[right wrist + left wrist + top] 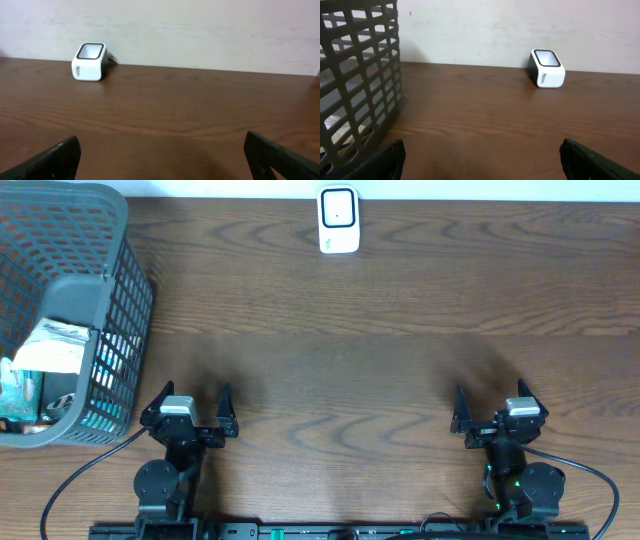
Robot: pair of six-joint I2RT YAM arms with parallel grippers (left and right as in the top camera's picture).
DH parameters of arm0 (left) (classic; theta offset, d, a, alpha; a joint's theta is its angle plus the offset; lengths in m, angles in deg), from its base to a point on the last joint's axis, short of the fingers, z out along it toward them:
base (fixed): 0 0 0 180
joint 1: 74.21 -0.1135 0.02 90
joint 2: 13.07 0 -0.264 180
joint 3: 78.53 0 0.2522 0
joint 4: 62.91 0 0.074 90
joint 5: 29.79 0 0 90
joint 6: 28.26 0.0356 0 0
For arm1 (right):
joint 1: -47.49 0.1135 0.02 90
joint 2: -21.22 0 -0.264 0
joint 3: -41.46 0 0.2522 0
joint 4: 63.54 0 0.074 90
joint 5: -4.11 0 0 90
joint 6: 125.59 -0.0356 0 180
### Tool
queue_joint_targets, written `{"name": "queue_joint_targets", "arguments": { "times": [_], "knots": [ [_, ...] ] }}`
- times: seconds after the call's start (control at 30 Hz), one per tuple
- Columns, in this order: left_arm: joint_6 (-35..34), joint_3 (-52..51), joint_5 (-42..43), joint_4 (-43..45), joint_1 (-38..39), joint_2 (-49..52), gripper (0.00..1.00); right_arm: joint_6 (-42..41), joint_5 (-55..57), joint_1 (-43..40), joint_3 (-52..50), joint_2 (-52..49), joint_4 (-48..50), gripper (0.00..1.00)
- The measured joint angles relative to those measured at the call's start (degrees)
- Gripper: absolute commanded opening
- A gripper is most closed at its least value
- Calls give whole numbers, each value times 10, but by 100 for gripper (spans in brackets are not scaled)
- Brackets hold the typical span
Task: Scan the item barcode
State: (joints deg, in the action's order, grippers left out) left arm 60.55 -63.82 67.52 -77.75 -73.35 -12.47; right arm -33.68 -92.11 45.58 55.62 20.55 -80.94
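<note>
Now wide open, holding nothing: left gripper (195,392) at near left, right gripper (490,392) at near right. White barcode scanner (339,220) at far middle of wooden table (350,330). Inside grey mesh basket (125,300), far left: packaged items (50,348).

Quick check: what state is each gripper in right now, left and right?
Left gripper: open, holding nothing.
Right gripper: open, holding nothing.

Mock shop checkout bench, barcode scanner (339,220), mesh basket (126,320), wooden table (350,360)
</note>
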Motion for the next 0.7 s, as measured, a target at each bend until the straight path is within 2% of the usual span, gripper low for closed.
{"name": "queue_joint_targets", "arguments": {
  "times": [0.53, 0.7],
  "knots": [
    [0, 0, 0, 5, 0, 0, 98, 0, 0, 0, 0, 0, 0, 99],
    [-1, -6, 20, 118, 0, 0, 97, 0, 0, 0, 0, 0, 0, 99]
  ]
}}
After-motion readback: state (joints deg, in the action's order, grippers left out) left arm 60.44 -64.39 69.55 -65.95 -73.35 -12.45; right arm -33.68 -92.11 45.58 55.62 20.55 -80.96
